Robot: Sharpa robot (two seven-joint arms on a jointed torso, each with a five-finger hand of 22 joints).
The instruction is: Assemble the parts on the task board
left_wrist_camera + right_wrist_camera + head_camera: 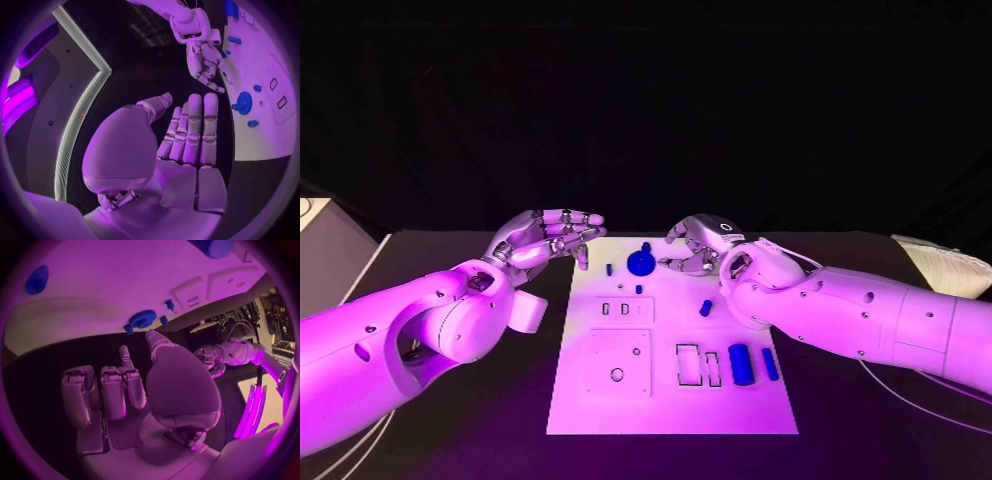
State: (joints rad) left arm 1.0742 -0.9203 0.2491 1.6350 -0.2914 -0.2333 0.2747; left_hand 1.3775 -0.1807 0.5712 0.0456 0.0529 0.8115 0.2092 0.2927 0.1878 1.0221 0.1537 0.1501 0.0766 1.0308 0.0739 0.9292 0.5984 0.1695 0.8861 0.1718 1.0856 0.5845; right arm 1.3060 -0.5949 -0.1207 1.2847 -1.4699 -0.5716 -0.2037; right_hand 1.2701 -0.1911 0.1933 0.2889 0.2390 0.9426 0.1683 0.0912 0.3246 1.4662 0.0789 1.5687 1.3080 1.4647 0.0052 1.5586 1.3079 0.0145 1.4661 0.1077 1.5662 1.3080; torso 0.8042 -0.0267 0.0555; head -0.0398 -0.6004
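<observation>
While both hands hover empty, left hand (pixel 548 238) fingers loosely apart, right hand (pixel 708 243) fingers curled, hiding task board (pixel 672 400) corner.

The task board (pixel 589 400) is seen as smooth, matt plastic; the parts (pixel 741 364) look like smooth plastic, and the table (pixel 473 440) is covered in matt black.

Black table (pixel 473 400) before me; black backdrop (pixel 646 100) behind it; pale cabinet (pixel 329 255) beside its corner.
</observation>
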